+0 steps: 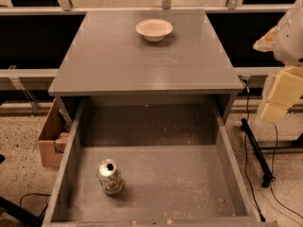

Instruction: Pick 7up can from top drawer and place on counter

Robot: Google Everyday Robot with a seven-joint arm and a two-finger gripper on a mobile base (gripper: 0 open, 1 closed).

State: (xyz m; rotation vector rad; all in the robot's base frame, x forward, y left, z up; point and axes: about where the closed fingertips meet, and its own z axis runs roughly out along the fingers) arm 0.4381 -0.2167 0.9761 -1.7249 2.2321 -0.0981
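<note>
**A:** Gripper (278, 98) first. Sitting where?

**B:** Hanging at the far right, outside the cabinet, just off the right edge of the counter (142, 65). Jaws: wide open.

**A:** 7up can (110, 176)?

**B:** Standing upright on the floor of the top drawer (189, 183), well left of the jaws and lower. Sitting near the drawer's left wall, toward the front, opened top facing up. Staying well apart from the jaws.

**A:** Drawer?

**B:** Sitting open, crumbs speckling the grey floor.

**A:** Anything else?

**B:** White bowl (154, 29) resting on the counter toward the back, left of the jaws and higher. Brown cardboard box (49, 141) sitting on the ground far left of the jaws, past the drawer's left wall. Black bar (255, 150) lying on the ground just below the jaws.
</note>
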